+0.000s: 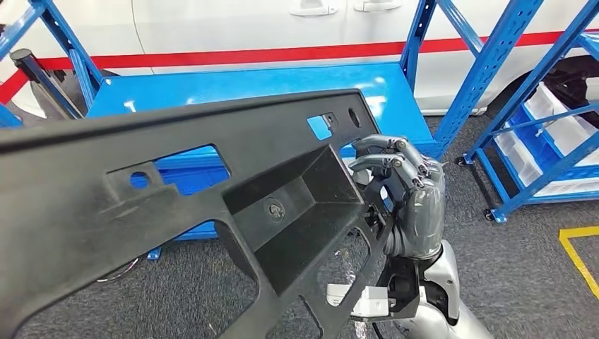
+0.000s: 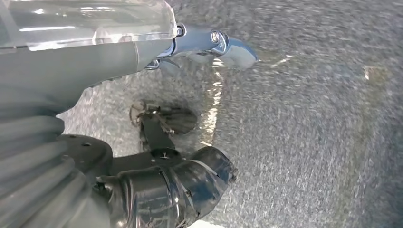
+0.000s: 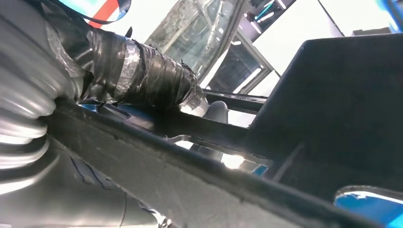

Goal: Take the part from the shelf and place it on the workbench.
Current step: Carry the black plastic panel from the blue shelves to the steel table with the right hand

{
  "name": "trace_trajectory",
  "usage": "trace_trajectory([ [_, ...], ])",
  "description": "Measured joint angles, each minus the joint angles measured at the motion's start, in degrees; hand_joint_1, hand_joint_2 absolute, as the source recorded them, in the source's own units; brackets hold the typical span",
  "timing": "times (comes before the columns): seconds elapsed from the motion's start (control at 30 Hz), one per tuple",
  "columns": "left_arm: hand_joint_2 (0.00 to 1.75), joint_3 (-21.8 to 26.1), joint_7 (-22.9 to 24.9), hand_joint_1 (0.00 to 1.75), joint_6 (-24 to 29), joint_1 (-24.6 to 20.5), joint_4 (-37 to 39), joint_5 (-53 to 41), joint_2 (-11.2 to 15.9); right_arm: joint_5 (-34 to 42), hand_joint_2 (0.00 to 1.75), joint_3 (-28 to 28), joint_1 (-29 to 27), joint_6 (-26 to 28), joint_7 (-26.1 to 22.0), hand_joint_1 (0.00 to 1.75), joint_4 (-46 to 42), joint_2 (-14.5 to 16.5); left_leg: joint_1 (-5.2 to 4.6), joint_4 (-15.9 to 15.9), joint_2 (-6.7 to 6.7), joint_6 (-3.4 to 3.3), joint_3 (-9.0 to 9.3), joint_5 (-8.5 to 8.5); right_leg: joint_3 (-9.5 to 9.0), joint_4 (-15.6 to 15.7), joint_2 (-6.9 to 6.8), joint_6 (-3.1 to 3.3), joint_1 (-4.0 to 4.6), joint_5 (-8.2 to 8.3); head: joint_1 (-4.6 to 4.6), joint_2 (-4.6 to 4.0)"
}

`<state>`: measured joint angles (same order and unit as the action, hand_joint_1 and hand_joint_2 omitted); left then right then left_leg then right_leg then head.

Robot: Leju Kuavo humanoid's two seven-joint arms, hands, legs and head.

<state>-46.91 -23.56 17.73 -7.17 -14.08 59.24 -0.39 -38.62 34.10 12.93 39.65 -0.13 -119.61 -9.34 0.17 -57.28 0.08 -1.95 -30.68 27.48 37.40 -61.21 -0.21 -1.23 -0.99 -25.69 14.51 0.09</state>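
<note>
The part [image 1: 212,183] is a long black plastic panel with cut-outs and a box-shaped recess. It hangs tilted across the lower left of the head view, close to the camera. My right hand [image 1: 413,205] grips its right side, with the fingers curled over the edge. In the right wrist view the part [image 3: 332,104] runs past my taped thumb [image 3: 142,71], which lies against its rib. Beyond the part lies the flat blue workbench [image 1: 240,85]. My left hand [image 2: 109,156] hangs over grey floor with its fingers apart and nothing in it.
A blue shelving rack [image 1: 494,70] stands to the right with white bins [image 1: 558,127] on its low shelf. A white vehicle with a red stripe [image 1: 247,28] stands behind the workbench. Yellow tape [image 1: 579,247] marks the grey floor at the right.
</note>
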Motion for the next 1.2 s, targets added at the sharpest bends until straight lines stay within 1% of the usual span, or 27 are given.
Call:
trace_trajectory([
  [0.03,1.75,0.0,0.0,0.0,0.0,0.0,0.0,0.0,0.0,0.0,1.75,0.0,-0.1,0.0,0.0,1.75,0.0,0.0,0.15,0.3,0.17,-0.36,-0.55,-0.7,0.76,-2.2,0.07,-0.15,-0.01,-2.42,0.09,0.0],
  [0.1,1.75,0.0,-0.1,0.0,0.0,-0.1,0.0,0.0,0.0,0.1,1.75,0.0,-0.2,0.0,0.0,1.75,0.0,0.0,0.03,0.0,0.28,-0.76,-2.25,-1.82,2.5,-9.1,0.14,-0.39,-0.08,-7.52,0.38,0.0],
  [0.13,1.75,0.0,-0.1,0.0,0.0,-0.1,0.0,0.1,0.0,0.1,1.75,0.0,-0.3,0.0,-0.1,1.75,0.0,0.0,0.0,-0.3,0.31,-0.79,-3.21,-2.35,2.84,-12.0,0.13,-0.55,-0.11,-8.69,0.54,0.0],
  [0.17,1.75,0.0,-0.1,0.0,0.0,-0.1,0.0,0.1,0.0,0.1,1.75,0.0,-0.3,0.0,-0.1,1.75,0.0,0.0,-0.02,-0.6,0.33,-0.75,-4.2,-2.82,2.48,-13.5,0.13,-0.69,-0.14,-8.59,0.65,0.0],
  [0.2,1.75,0.0,-0.1,0.0,0.0,0.0,0.0,0.1,0.0,0.1,1.75,0.0,-0.4,0.0,-0.1,1.75,0.0,0.0,0.0,-1.0,0.34,-0.66,-5.19,-3.23,1.21,-13.0,0.12,-0.79,-0.19,-7.35,0.72,0.0],
  [0.23,1.75,0.0,-0.1,0.0,0.0,0.0,0.0,0.2,-0.1,0.1,1.75,0.0,-0.4,0.0,-0.1,1.75,0.0,0.0,0.03,-1.4,0.33,-0.49,-6.14,-3.61,-0.94,-10.6,0.11,-0.83,-0.26,-5.63,0.74,0.0],
  [0.27,1.75,0.0,-0.1,0.0,0.1,0.0,0.0,0.2,-0.1,0.1,1.75,0.0,-0.4,0.0,-0.1,1.75,0.0,0.0,0.02,-1.8,0.31,-0.23,-7.02,-3.94,-3.45,-7.1,0.11,-0.8,-0.33,-4.81,0.75,0.0],
  [0.33,1.75,0.0,-0.2,0.0,0.2,0.0,0.0,0.2,-0.1,0.2,1.75,0.0,-0.4,0.0,-0.2,1.75,0.0,0.0,-0.09,-2.5,0.26,0.46,-8.13,-4.66,-7.4,-0.8,0.19,-0.35,-0.11,-4.89,0.91,0.0],
  [0.37,1.75,0.0,-0.3,0.0,0.4,0.0,0.0,0.2,-0.1,0.2,1.75,0.0,-0.3,0.0,-0.2,1.75,0.0,0.0,-0.16,-2.6,0.24,0.82,-8.32,-5.06,-8.04,0.8,0.24,0.0,0.05,-5.47,1.16,0.0],
  [0.43,1.75,0.0,-0.5,0.0,0.6,-0.1,0.0,0.4,-0.1,0.3,1.75,0.0,-0.3,0.0,-0.2,1.75,0.0,0.0,-0.05,-2.4,0.18,1.46,-8.35,-5.8,-7.69,1.4,0.21,0.92,0.14,-4.91,1.78,0.0],
  [0.47,1.75,0.0,-0.5,0.0,0.7,-0.1,0.0,0.6,-0.1,0.4,1.75,0.0,-0.3,0.0,-0.2,1.75,0.0,0.0,0.08,-2.6,0.13,1.79,-8.58,-5.47,-7.37,1.5,0.13,1.42,0.04,-4.41,2.13,0.0],
  [0.5,1.75,0.0,-0.5,0.0,0.7,0.0,0.0,0.7,-0.1,0.4,1.75,0.0,-0.3,0.0,-0.2,1.75,0.0,0.0,0.22,-3.6,0.08,2.14,-9.03,-4.19,-7.02,1.7,0.02,1.9,-0.08,-3.87,2.56,0.0],
  [0.53,1.75,0.0,-0.6,0.0,0.8,0.0,0.0,0.8,-0.1,0.5,1.75,0.0,-0.3,0.0,-0.2,1.75,0.0,0.0,0.35,-5.7,0.05,2.5,-9.81,-2.0,-6.54,1.8,-0.08,2.28,-0.24,-3.31,3.06,0.0],
  [0.6,1.75,0.0,-0.7,0.0,0.8,0.0,0.0,0.9,-0.2,0.5,1.75,0.0,-0.3,0.0,-0.2,1.75,0.0,0.0,0.52,-12.5,0.05,3.07,-11.84,3.12,-5.5,1.8,-0.13,2.52,-0.26,-2.3,4.02,0.0],
  [0.63,1.75,0.0,-0.7,0.0,0.8,0.0,0.0,0.9,-0.2,0.5,1.75,0.0,-0.3,0.0,-0.2,1.75,0.0,0.0,0.58,-15.8,0.06,3.23,-12.54,4.5,-4.92,1.7,-0.14,2.5,-0.25,-1.8,4.25,0.0],
  [0.67,1.75,0.0,-0.7,0.0,0.8,0.0,0.0,0.9,-0.2,0.5,1.75,0.0,-0.3,0.0,-0.2,1.75,0.0,0.0,0.6,-17.6,0.07,3.29,-12.49,4.77,-4.38,1.7,-0.15,2.45,-0.23,-1.33,4.32,0.0],
  [0.7,1.75,0.0,-0.7,0.0,0.8,0.0,0.0,0.9,-0.2,0.5,1.75,0.0,-0.3,0.0,-0.2,1.75,0.0,0.0,0.6,-17.1,0.06,3.22,-11.27,4.0,-3.83,1.7,-0.14,2.36,-0.21,-0.91,4.37,0.0],
  [0.73,1.75,0.0,-0.8,0.0,0.8,0.0,0.0,0.9,-0.2,0.5,1.75,0.0,-0.3,0.0,-0.2,1.75,0.0,0.0,0.57,-14.4,0.05,3.0,-8.9,2.71,-3.41,1.7,-0.13,2.24,-0.19,-0.55,4.4,0.0],
  [0.8,1.75,0.0,-0.8,0.0,0.8,-0.1,0.0,1.0,-0.1,0.5,1.75,0.0,-0.3,0.0,-0.2,1.75,0.0,0.0,0.34,-6.0,-0.03,2.3,-2.88,1.13,-2.93,1.7,-0.13,1.86,-0.14,-0.01,4.42,0.0],
  [0.83,1.75,0.0,-0.8,0.0,0.8,-0.1,0.0,1.0,-0.1,0.5,1.75,0.0,-0.3,0.0,-0.2,1.75,0.0,0.0,0.14,-3.0,-0.08,1.98,-0.86,0.92,-2.84,1.7,-0.16,1.56,-0.13,0.24,4.42,0.0],
  [0.87,1.75,0.0,-0.8,0.0,0.8,-0.2,0.0,0.9,-0.1,0.5,1.75,0.0,-0.3,0.0,-0.2,1.75,0.0,0.0,-0.06,-1.3,-0.12,1.74,0.1,1.03,-2.78,1.8,-0.2,1.2,-0.13,0.49,4.47,0.0],
  [0.93,1.75,0.0,-0.9,0.0,0.8,-0.1,0.0,1.0,-0.1,0.5,1.75,0.0,-0.2,0.0,-0.2,1.75,0.0,0.0,-0.24,-0.5,-0.14,1.26,0.1,0.66,-2.74,2.1,-0.23,0.37,-0.08,1.09,4.6,0.0],
  [1.0,1.75,0.0,-0.9,0.0,0.8,-0.1,0.0,1.0,-0.2,0.5,1.75,0.0,-0.2,0.0,-0.2,1.75,0.0,0.0,0.01,0.4,0.06,0.49,0.07,-0.23,-2.13,1.2,-0.11,-0.19,-0.08,0.31,4.62,0.0],
  [1.03,1.75,0.0,-0.9,0.0,0.8,-0.1,0.0,1.0,-0.2,0.5,1.75,0.0,-0.2,0.0,-0.1,1.75,0.0,0.0,0.16,0.8,0.17,0.09,-0.06,-0.74,-1.22,-0.8,-0.01,-0.35,-0.03,-1.16,4.59,0.0],
  [1.13,1.75,0.0,-0.9,0.0,0.7,-0.1,0.0,1.1,-0.3,0.0,1.75,0.0,-0.2,0.0,0.3,1.75,0.0,-0.1,0.08,0.9,0.01,-0.48,-1.27,-1.63,3.12,-11.3,0.14,-0.67,-0.06,-6.9,4.62,0.0],
  [1.17,1.75,0.0,-0.9,0.0,0.7,-0.1,0.0,1.1,-0.3,-0.2,1.75,0.0,-0.2,0.0,0.4,1.75,0.0,-0.1,0.03,0.7,-0.23,-0.45,-1.77,-1.83,3.56,-13.1,0.13,-0.75,-0.08,-7.39,4.64,0.0],
  [1.2,1.75,0.0,-0.8,0.0,0.7,-0.1,0.0,1.2,-0.3,-0.4,1.75,0.0,-0.1,0.0,0.6,1.75,0.0,-0.1,0.01,0.4,-0.56,-0.36,-2.21,-1.99,2.87,-12.6,0.15,-0.76,-0.1,-6.83,4.63,0.0],
])
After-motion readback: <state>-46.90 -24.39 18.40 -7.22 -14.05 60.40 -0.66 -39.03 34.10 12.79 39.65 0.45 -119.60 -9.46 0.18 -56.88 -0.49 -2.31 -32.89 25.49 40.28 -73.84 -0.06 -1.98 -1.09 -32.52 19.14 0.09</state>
